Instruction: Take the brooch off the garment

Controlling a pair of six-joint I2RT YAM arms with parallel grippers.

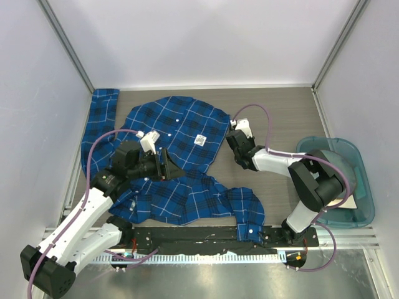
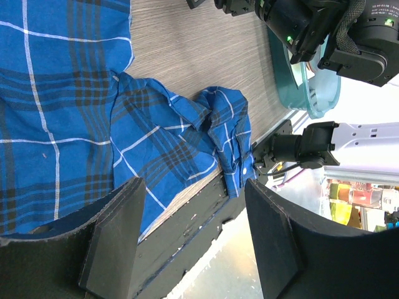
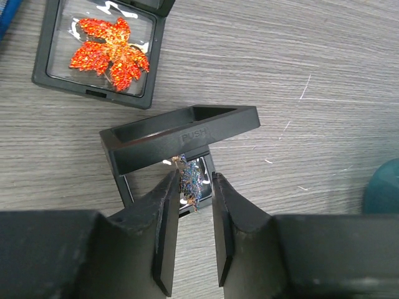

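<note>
**Brooch in its box at the right claw, shirt spread flat**

Nearest, a black metal rail runs along the front edge of the wood-grain counter, and a crumpled cuff of the garment lies over it. The garment is a soft blue and navy plaid shirt crossed by thin white lines. It is spread loosely over the left and middle of the counter, with one sleeve reaching to the far left corner and a small white label on its chest.

The left claw hangs over the lower part of the shirt. Its two matte black wedge-shaped fingers stand wide apart, with only plaid cloth and the rail seen in the gap.

Farther in, just off the shirt's right edge, the right claw points down at a small square black box whose hinged lid is raised and stamped PUSH. The brooch, a small, jagged, iridescent piece, sits in this box between the flat black fingertips. The jaws are narrowly parted, with a sliver of space on the right side; whether the left pad touches it I cannot tell.

Beyond lies a second black frame box holding a glittering orange-red leaf brooch. A translucent teal plastic bin sits at the right.
</note>
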